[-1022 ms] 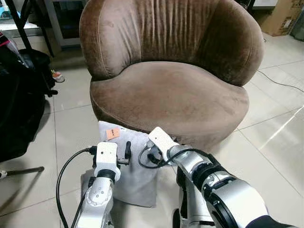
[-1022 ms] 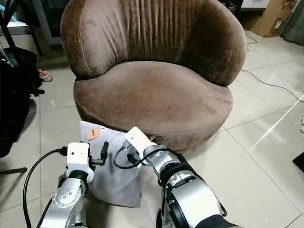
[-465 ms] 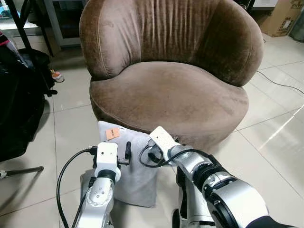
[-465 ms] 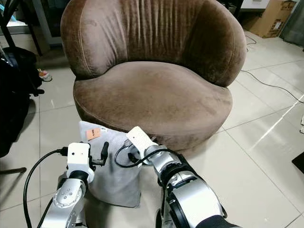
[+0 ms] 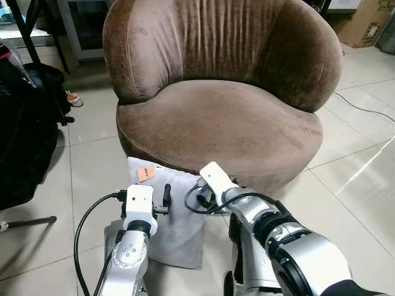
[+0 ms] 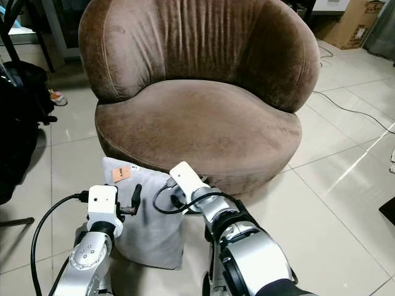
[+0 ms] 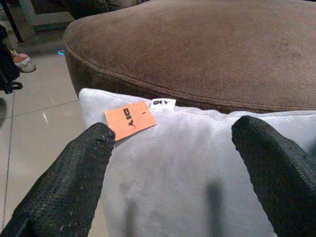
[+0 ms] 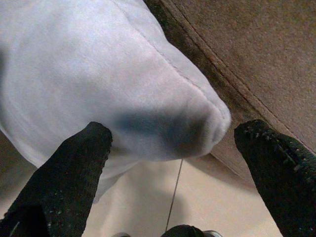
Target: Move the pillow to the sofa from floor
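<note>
— So where is the grey pillow (image 5: 166,216)?
— Low in the frame, left of centre, on the tiled floor (image 5: 86,154), leaning against the front of the brown sofa (image 5: 222,117). An orange tag (image 7: 130,120) and a small white label (image 7: 163,104) sit at its top edge.
— And the left hand (image 7: 173,173)?
— Spread wide, one finger (image 7: 64,182) on each side of the pillow's face, gripping nothing.
— The right hand (image 8: 182,173)?
— Also wide open, holding nothing, just at the pillow's corner beside the sofa base.
— Anything else around?
— A black bag (image 5: 24,129) at the left edge, a cable (image 5: 364,108) on the floor at the right.
</note>
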Tool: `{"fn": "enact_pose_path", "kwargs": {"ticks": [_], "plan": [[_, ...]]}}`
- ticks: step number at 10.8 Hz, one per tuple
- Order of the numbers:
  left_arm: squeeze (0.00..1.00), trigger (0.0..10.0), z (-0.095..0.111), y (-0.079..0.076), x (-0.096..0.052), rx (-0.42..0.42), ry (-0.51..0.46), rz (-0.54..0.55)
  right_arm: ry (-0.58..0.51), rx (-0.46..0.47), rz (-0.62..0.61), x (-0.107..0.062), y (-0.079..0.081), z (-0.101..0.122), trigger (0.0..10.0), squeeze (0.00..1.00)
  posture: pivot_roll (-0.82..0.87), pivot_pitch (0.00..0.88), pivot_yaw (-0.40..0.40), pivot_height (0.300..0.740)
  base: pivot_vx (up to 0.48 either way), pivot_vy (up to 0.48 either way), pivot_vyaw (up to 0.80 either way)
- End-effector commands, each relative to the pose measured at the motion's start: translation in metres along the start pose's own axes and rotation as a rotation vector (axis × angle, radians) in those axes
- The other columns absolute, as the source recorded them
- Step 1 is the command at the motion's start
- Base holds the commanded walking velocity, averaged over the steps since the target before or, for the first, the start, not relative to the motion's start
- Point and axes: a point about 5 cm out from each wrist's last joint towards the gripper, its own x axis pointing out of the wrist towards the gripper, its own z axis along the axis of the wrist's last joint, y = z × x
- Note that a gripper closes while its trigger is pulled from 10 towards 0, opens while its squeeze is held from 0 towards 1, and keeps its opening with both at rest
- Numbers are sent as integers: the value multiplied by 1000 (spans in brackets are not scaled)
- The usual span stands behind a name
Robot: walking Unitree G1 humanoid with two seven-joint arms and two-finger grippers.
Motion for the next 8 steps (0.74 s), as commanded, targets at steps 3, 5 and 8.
{"fn": "enact_pose_path", "kwargs": {"ticks": [3, 5, 8], "plan": [[0, 10000, -2, -4, -2, 1, 3, -10, 52, -32, -22, 0, 1, -8, 10000, 0, -31, 0, -111, 435, 0, 0, 0], [0, 10000, -2, -5, -1, -1, 2, -11, 83, -57, -20, 0, 2, -10, 10000, 0, -33, 0, -114, 435, 0, 0, 0], [0, 10000, -1, -12, 0, -17, -4, -7, 192, -86, 7, -1, 3, -21, 10000, 0, -20, 0, -160, 435, 0, 0, 0]]}}
